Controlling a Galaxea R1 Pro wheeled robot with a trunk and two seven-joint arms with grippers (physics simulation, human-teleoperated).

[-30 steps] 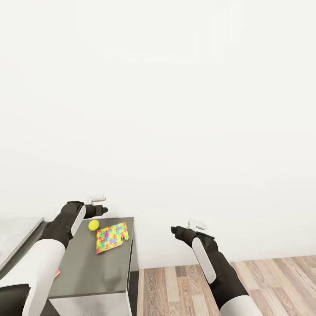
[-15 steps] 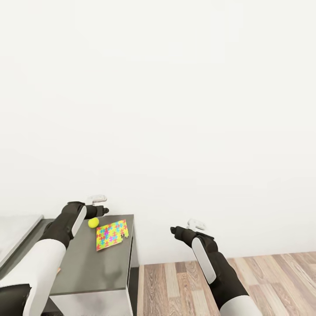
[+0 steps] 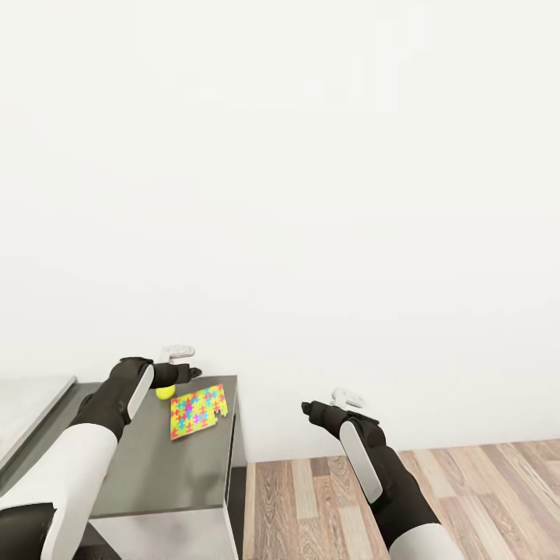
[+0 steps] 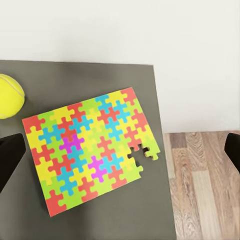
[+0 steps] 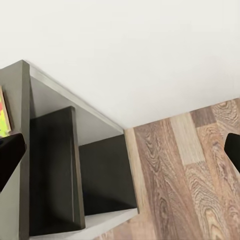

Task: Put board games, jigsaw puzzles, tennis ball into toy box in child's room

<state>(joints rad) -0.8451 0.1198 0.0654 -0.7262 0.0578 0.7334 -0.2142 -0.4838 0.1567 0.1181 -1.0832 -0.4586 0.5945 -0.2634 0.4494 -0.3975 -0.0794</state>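
Observation:
A multicolour jigsaw puzzle lies flat near the right end of the dark grey table, with one corner piece slightly loose. The tennis ball rests just left of it. My left gripper hovers open just above the ball, its fingers wide apart over the puzzle and the ball. My right gripper is open in the air right of the table, above the floor. The light grey surface at the left edge looks like the toy box. The board games and bed are out of view.
A white wall stands directly behind the table. Wood-plank floor spreads to the right. The table's right end has dark open shelves, with its edge close to my right arm.
The whole picture has shifted slightly upward, so the camera has moved. The ball now sits partly under my left gripper. My right arm keeps its pose; my left gripper has moved slightly right.

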